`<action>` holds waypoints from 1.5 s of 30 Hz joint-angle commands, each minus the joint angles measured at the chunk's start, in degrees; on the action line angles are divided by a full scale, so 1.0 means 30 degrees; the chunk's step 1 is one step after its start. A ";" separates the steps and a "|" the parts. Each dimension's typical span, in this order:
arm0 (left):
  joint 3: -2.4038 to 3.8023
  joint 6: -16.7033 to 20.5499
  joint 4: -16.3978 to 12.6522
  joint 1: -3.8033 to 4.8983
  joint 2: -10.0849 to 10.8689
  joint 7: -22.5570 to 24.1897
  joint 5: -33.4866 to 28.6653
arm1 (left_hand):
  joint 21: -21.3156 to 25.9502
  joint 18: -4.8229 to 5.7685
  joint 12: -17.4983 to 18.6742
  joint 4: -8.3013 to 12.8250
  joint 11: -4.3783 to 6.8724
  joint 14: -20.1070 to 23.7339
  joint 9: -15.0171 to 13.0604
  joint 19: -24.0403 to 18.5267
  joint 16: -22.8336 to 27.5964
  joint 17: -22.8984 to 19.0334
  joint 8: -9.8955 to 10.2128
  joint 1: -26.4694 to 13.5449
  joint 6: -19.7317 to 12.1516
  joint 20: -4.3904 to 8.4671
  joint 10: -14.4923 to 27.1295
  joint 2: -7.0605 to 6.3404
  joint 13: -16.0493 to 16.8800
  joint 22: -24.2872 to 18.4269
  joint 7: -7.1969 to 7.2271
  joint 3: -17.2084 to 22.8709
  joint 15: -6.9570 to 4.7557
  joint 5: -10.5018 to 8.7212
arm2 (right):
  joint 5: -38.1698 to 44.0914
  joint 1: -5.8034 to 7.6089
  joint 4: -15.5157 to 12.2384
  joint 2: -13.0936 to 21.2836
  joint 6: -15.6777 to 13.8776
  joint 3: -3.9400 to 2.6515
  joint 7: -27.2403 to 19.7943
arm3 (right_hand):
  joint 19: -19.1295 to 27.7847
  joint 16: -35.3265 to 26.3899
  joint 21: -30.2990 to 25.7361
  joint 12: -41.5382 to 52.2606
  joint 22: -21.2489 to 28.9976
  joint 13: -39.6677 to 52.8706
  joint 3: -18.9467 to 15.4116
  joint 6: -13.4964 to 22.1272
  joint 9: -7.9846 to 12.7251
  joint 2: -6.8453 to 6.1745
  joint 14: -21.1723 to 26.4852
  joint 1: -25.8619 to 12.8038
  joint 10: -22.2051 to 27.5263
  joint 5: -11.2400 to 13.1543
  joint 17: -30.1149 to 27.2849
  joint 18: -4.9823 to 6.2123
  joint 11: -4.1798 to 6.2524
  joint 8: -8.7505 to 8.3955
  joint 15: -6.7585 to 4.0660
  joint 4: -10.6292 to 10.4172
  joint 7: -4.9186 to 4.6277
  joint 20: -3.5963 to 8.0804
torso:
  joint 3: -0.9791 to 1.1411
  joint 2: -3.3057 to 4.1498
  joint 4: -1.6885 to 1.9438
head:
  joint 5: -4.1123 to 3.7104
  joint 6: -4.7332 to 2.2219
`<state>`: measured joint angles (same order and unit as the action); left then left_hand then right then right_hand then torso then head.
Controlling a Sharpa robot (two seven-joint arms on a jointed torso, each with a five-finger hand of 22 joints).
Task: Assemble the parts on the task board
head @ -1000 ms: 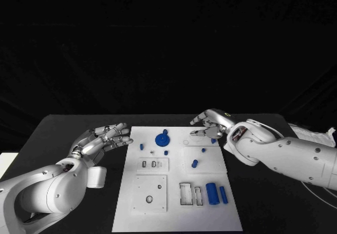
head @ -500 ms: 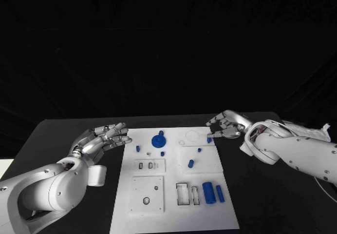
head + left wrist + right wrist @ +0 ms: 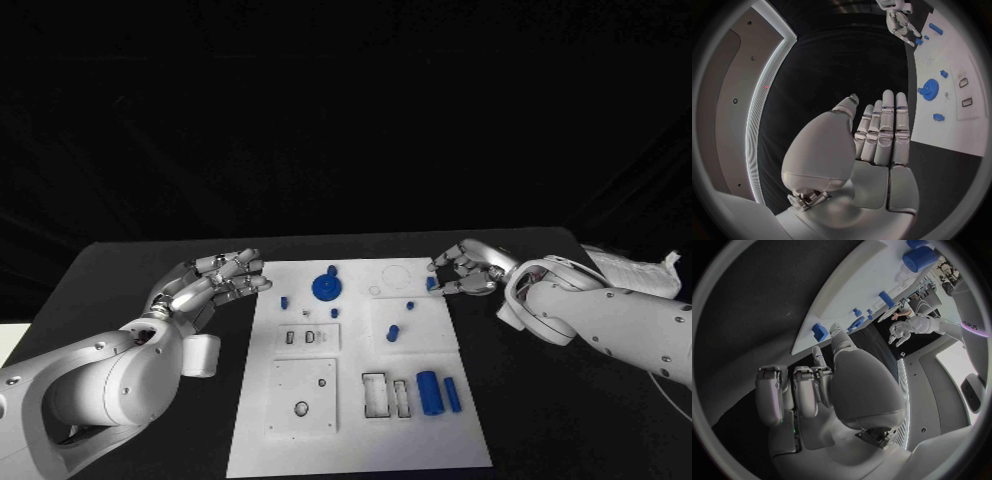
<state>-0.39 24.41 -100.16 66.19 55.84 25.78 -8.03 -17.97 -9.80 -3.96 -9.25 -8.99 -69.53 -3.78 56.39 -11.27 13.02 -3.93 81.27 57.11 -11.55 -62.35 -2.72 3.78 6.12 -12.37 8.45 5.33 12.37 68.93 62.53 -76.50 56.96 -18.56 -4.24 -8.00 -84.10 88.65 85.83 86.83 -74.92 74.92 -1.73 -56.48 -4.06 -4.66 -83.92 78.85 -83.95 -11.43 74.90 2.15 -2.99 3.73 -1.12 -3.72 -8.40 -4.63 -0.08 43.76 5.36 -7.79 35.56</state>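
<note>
The white task board (image 3: pixel 361 440) lies mid-table. On it are a blue gear (image 3: pixel 329 289), several small blue pegs, and two blue cylinders (image 3: pixel 428 392) near the front right. My right hand (image 3: pixel 469 268) hovers at the board's far right corner with its fingers curled in and nothing in them. Its thumb (image 3: pixel 837 342) reaches toward a small blue piece (image 3: pixel 430 284) that sits on the board's edge (image 3: pixel 820 331). My left hand (image 3: pixel 216 282) floats just off the board's left side, fingers straight and side by side (image 3: pixel 879 140), holding nothing.
Rectangular slots (image 3: pixel 378 395) and a square plate with holes (image 3: pixel 306 395) mark the board's near half. Bare black table (image 3: pixel 130 270) runs along both sides of the board. A white edge (image 3: pixel 9 335) shows at the table's left.
My right hand has drawn back from over the board's far edge to its right corner, and its fingers have stayed curled in. The left hand has barely moved. The camera shifted slightly.
</note>
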 commanded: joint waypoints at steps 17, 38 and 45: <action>0.0010 -0.0381 0.0018 -0.0001 -0.0047 0.0137 0.0101 | 0.0075 -0.0224 0.0081 0.0086 0.0025 0.0113 0.0011 -0.0072 0.0073 0.0031 0.0055 0.0239 -0.0083 -0.0046 0.0053 0.0029 -0.0012 -0.0029 -0.0032 0.0125 0.0006 0.0029 | 0.0210 -0.0128 0.0708 -0.0583 0.0873 -0.0012 -0.0276 | -0.0725 0.0063 0.0079 0.0342 -0.2214 0.4674 0.1156 -0.1384 -0.0235 0.2018 -0.1833 0.0577 -0.1729 0.1867 0.4139 -0.0090 0.0125 0.0284 -0.0120 0.0613 0.0292 0.0016 | -0.0024 -0.0005 -0.0009 | -0.0010 0.0073; 0.0009 -0.0402 0.0014 -0.0001 -0.0015 0.0067 0.0101 | 0.0072 -0.0224 0.0082 0.0098 0.0022 0.0112 0.0012 -0.0073 0.0080 0.0040 0.0057 0.0244 -0.0088 -0.0045 0.0060 0.0023 -0.0013 -0.0030 -0.0038 0.0143 0.0005 0.0027 | 0.0694 -0.0149 0.1016 -0.0905 0.0661 -0.0015 -0.0130 | -0.0904 0.0216 0.0265 0.0849 -0.2608 0.4926 0.2520 -0.2646 -0.0331 0.2506 -0.1911 0.0838 -0.1935 0.2204 0.4496 -0.0176 0.0474 0.0355 -0.0415 0.1485 0.0691 0.0294 | -0.0033 -0.0019 -0.0012 | -0.0014 0.0167; 0.0008 -0.0417 0.0040 -0.0003 -0.0009 0.0071 0.0101 | 0.0072 -0.0224 0.0082 0.0098 0.0022 0.0112 0.0012 -0.0073 0.0080 0.0040 0.0057 0.0244 -0.0088 -0.0045 0.0060 0.0023 -0.0013 -0.0030 -0.0038 0.0143 0.0005 0.0027 | -0.0263 -0.0108 0.0116 -0.0805 -0.1114 -0.0113 -0.0380 | -0.0983 0.0294 0.0346 0.1052 -0.2773 0.5025 0.2910 -0.3532 -0.0511 0.2629 -0.1950 -0.0039 -0.2014 0.1303 0.4677 -0.0209 0.0825 0.0577 -0.0701 0.1329 0.1112 0.0537 | -0.0048 -0.0052 0.0006 | -0.0020 0.0195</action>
<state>-0.39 24.33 -100.03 66.16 55.86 25.69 -8.01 -17.97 -9.80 -3.96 -9.03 -8.99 -69.53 -3.78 56.39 -11.27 13.05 -3.93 81.50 57.11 -11.55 -62.35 -2.49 3.78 6.12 -12.37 8.68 5.33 12.37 69.34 62.13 -75.42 54.48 -18.68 -4.45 -8.43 -84.01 89.32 86.58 89.75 -74.94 74.95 6.60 -64.55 -4.89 2.98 -84.11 80.31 -83.98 -7.12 74.93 2.15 -0.89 4.88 -2.81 0.46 -6.69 -3.47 -0.20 43.66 5.33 -7.81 36.09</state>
